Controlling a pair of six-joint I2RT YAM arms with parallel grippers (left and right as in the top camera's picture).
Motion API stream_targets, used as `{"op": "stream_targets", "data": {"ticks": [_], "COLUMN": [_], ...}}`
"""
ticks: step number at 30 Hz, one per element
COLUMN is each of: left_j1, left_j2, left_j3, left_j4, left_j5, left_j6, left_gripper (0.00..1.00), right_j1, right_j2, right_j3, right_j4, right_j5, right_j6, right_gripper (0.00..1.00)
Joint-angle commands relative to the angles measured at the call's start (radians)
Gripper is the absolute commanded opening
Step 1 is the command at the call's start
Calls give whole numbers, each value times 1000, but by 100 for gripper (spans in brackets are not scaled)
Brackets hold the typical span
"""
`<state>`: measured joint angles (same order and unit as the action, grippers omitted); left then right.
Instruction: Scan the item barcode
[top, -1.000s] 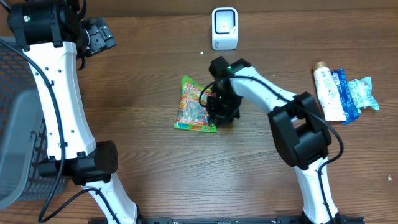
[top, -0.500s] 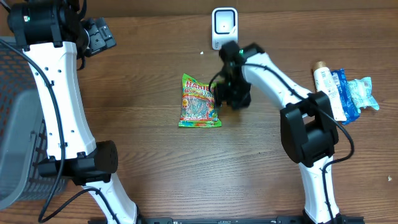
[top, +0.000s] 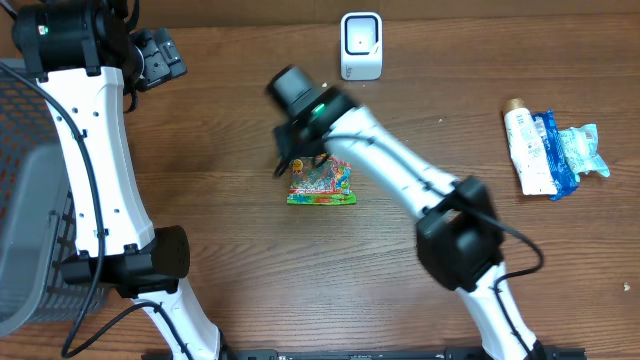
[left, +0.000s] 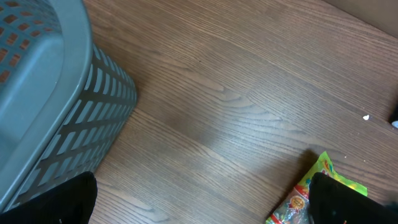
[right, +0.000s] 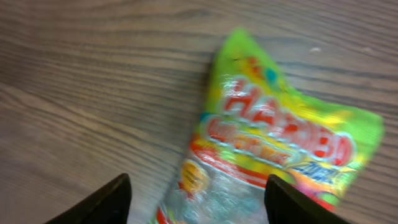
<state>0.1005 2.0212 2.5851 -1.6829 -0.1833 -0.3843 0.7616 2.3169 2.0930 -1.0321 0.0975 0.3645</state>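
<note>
The item, a green and red gummy candy bag (top: 322, 183), lies flat on the wooden table, label side up; no barcode shows. My right gripper (top: 296, 152) hovers over the bag's upper left corner. In the right wrist view the bag (right: 273, 143) fills the space below the right gripper (right: 199, 205), whose jaws stand open with nothing between them. The white barcode scanner (top: 361, 45) stands at the table's back edge. My left gripper (top: 160, 55) is raised at the far left, open and empty. The left wrist view catches the bag's corner (left: 298, 199) by one finger (left: 348, 199).
A grey mesh basket (top: 25, 210) stands at the left edge, seen close in the left wrist view (left: 50, 93). A white tube (top: 527, 150) and a blue packet (top: 575, 150) lie at the far right.
The right arm swung from the bag's right side across to its upper left. Its jaws widened and let the bag go; the bag now lies flat. The left arm stayed still.
</note>
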Motion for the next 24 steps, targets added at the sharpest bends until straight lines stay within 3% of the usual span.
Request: {"op": "stream_targets", "data": {"ticks": [1, 9, 14, 19, 20, 22, 24], "left_j1": [1, 1, 1, 1, 1, 1, 1], "left_j2": [-14, -14, -14, -14, -14, -14, -14], "left_j3": [4, 4, 4, 4, 4, 4, 4], "left_j4": [0, 0, 0, 0, 1, 0, 0], "left_j5": [1, 1, 1, 1, 1, 1, 1], "left_j6": [14, 14, 14, 14, 14, 14, 14], "left_gripper": [100, 100, 100, 100, 100, 100, 100], "right_j1": [58, 76, 73, 75, 75, 75, 74], "right_j2": [89, 196, 210, 210, 210, 210, 203], "right_j3": [-1, -1, -1, -1, -1, -1, 12], "right_j4": [23, 16, -38, -87, -100, -120, -150], "right_j5": [229, 340, 340, 307, 283, 267, 286], "right_j6": [6, 6, 6, 5, 5, -6, -5], "right_gripper": [70, 62, 38, 28, 24, 4, 4]}}
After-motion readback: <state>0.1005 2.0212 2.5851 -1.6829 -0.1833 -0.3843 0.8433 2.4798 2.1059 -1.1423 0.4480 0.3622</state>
